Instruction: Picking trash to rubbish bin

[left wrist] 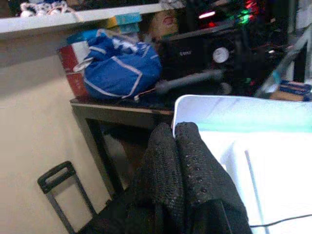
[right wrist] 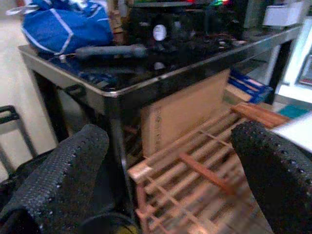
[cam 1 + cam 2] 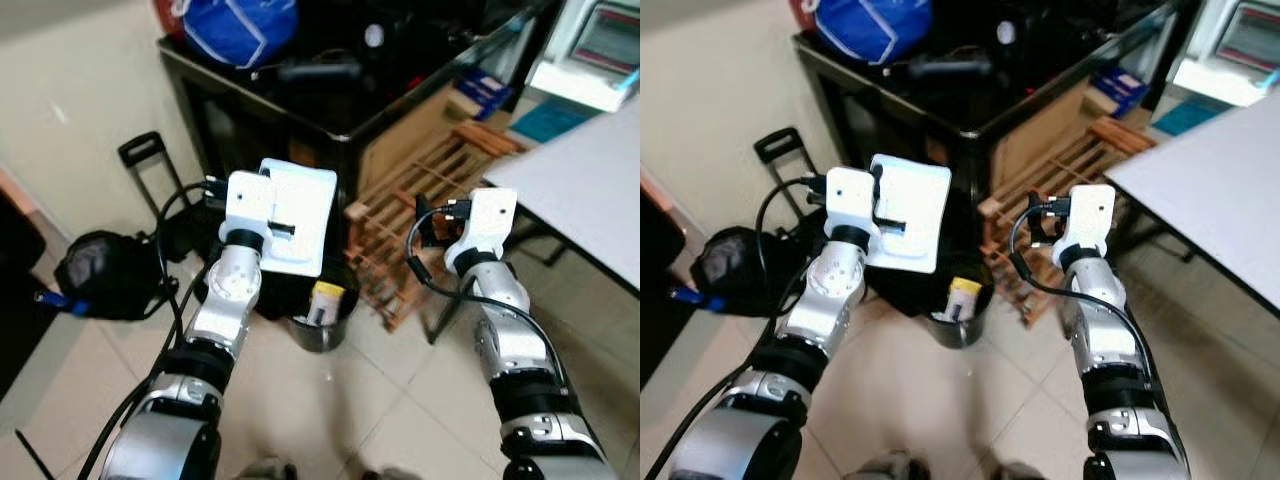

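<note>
Holding a flat white tray-like piece of trash point(image 3: 300, 215), the left gripper point(image 1: 178, 161) has its fingers pinched together at the piece's edge, so the grip looks thin and the wide piece could swing or slip. Just below it stands the small black rubbish bin point(image 3: 322, 318), already holding a yellow-and-white item point(image 3: 325, 298); being broader than the bin's mouth, the piece may catch the rim and fall beside it. Off to its side, the right gripper point(image 2: 170, 161) hangs with fingers spread wide and empty, facing the wooden rack point(image 3: 420, 215) and the black table point(image 3: 330, 95) beyond.

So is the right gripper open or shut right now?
Open. In the right wrist view the right gripper's two black fingers stand wide apart, with the wooden rack in the gap and nothing between them.
</note>
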Tool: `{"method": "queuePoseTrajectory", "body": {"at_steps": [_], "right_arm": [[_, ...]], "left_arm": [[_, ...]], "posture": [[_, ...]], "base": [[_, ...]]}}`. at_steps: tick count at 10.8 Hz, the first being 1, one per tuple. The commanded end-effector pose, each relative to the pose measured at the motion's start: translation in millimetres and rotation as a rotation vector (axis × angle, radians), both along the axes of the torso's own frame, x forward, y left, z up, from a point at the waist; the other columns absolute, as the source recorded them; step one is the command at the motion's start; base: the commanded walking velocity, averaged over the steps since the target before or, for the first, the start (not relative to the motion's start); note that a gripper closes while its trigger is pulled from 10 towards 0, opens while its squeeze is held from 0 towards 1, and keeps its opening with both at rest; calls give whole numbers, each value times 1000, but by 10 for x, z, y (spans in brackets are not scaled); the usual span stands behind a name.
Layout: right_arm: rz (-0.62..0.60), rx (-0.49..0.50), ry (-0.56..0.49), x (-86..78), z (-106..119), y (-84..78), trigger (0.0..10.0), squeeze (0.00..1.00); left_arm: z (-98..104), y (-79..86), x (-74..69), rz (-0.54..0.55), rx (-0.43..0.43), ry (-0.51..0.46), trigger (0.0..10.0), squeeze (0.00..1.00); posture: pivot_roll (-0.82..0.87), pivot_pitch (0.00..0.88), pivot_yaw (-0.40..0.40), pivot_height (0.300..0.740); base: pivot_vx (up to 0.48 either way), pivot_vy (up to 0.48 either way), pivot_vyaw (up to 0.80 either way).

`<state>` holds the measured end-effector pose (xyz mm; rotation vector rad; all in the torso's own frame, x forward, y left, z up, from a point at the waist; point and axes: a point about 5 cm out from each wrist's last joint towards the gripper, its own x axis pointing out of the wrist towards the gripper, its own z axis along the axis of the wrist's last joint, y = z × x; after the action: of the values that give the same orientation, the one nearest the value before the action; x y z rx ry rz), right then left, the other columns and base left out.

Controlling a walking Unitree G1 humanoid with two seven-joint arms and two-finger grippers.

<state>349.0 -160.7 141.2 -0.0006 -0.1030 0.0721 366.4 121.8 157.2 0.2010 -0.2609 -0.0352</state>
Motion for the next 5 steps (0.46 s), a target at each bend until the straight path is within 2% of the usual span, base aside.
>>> {"method": "queuePoseTrajectory", "body": {"at_steps": [1, 2, 3, 5], "right_arm": [[42, 4, 5, -6, -34, 90, 10000, 0], [60, 6, 25, -19, -105, 89, 10000, 0], [48, -24, 129, -55, -390, 30, 10000, 0], [6, -24, 315, -181, -830, -73, 10000, 0]], "left_arm": [[-81, 122, -5, 31, 12, 29, 10000, 0], [-161, 128, -16, 4, 0, 63, 10000, 0], [-407, 141, -77, -31, 39, 151, 10000, 0], [-814, 193, -222, -35, 37, 323, 10000, 0]], "posture": [[-20, 151, 55, 740], [-21, 152, 55, 740], [-21, 149, 54, 740], [-17, 147, 54, 740]], "base": [[480, 0, 0], [0, 0, 0], [0, 0, 0], [0, 0, 0]]}}
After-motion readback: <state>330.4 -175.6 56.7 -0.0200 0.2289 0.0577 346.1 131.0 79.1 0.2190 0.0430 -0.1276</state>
